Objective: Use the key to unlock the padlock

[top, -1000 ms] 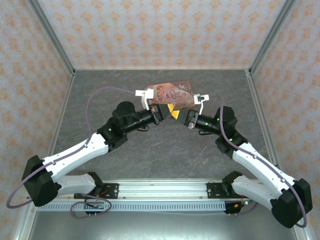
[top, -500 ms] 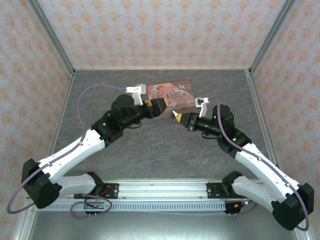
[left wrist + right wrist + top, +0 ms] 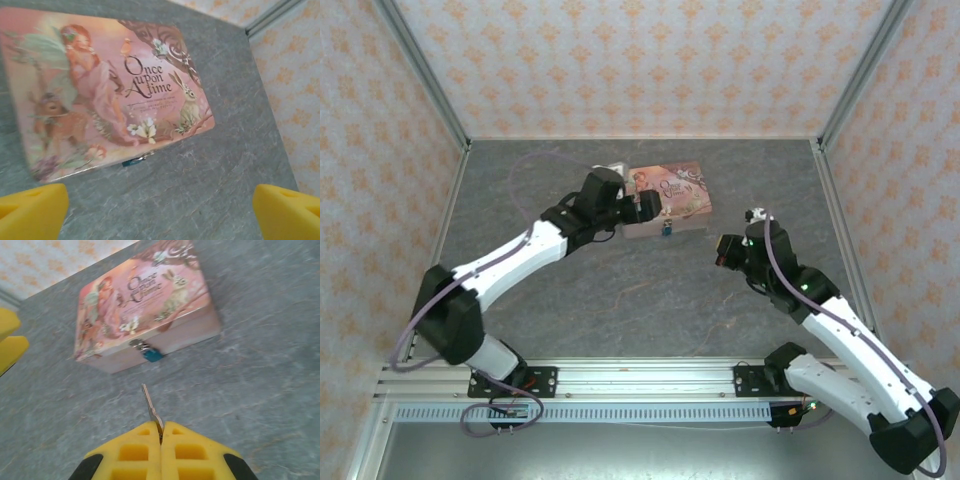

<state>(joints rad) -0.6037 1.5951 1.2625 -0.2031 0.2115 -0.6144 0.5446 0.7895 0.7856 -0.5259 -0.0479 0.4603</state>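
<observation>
Key in my right pinch, left released over the tin.
Top: padlock [image 3: 664,230] hangs on the near face of the pink tin [image 3: 670,188]; left gripper [image 3: 653,208] over its left part, right gripper [image 3: 724,249] well apart, near-right. Left wrist: my yellow fingers [image 3: 31,210] spread wide, holding nothing; lock is a teal sliver under the tin's near edge, between them and farther out. Right wrist: fingers clenched on the key [image 3: 150,407], shaft aimed at the lock, apart from it. Judgement: key is light, stiff and slick. Lock likely swings, so pinch its body.
</observation>
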